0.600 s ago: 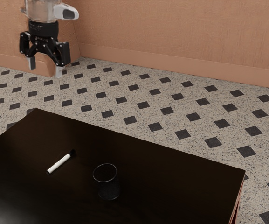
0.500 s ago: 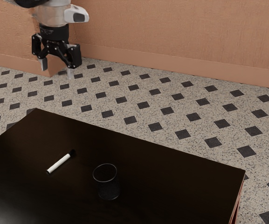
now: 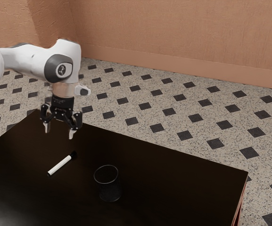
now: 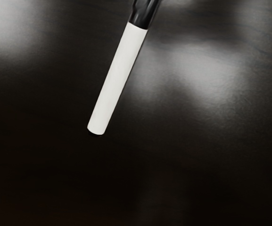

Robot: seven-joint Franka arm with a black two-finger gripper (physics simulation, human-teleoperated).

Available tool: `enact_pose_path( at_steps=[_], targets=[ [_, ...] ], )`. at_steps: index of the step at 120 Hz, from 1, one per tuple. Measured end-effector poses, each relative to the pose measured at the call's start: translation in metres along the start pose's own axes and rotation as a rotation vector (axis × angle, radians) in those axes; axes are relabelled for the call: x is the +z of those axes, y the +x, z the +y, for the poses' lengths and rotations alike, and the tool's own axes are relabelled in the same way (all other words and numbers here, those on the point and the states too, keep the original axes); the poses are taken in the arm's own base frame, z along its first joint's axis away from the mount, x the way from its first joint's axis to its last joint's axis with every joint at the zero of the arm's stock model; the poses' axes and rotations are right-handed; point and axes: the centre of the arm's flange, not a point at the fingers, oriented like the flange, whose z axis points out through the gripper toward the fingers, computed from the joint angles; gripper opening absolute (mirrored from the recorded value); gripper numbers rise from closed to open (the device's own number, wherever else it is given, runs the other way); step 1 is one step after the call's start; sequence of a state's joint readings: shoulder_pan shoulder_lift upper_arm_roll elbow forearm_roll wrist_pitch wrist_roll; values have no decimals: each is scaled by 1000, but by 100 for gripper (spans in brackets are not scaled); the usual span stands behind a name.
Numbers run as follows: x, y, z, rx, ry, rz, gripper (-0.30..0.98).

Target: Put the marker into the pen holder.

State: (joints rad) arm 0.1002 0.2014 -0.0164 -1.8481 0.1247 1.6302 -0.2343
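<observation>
Hand [image 3: 59, 134] lowered nearer the dark glossy table [image 3: 173, 183], spread apart, marker [image 3: 59, 165] lying there, diamond-patterned floor [image 3: 144, 113], peach wall [image 3: 173, 37]

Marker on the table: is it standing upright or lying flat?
Lying flat: the marker's whole length rests along the dark tabletop.
</observation>
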Motion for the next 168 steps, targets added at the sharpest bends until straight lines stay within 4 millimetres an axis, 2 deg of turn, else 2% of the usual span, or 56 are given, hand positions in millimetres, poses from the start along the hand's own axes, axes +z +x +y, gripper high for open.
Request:
enact_pose_path(
  at_steps=[10,21,29,37,52,69,95,121,127,147,168],
  targets=[
    [38,22,-5,5,-16,-52,69],
    [66,37,-4,28,-29,-80,69],
    [94,38,-4,50,-35,-105,69],
    [106,39,-5,72,-44,-96,69],
    [114,47,-4,128,-53,-47,69],
    [129,65,-16,183,-70,-1,69],
    [135,83,-24,269,-76,46,69],
    [140,89,-32,334,-82,60,68],
    [139,89,-32,349,-82,65,65],
    [133,90,-32,392,-75,80,41],
    [133,91,-32,424,-74,83,29]
  ],
)
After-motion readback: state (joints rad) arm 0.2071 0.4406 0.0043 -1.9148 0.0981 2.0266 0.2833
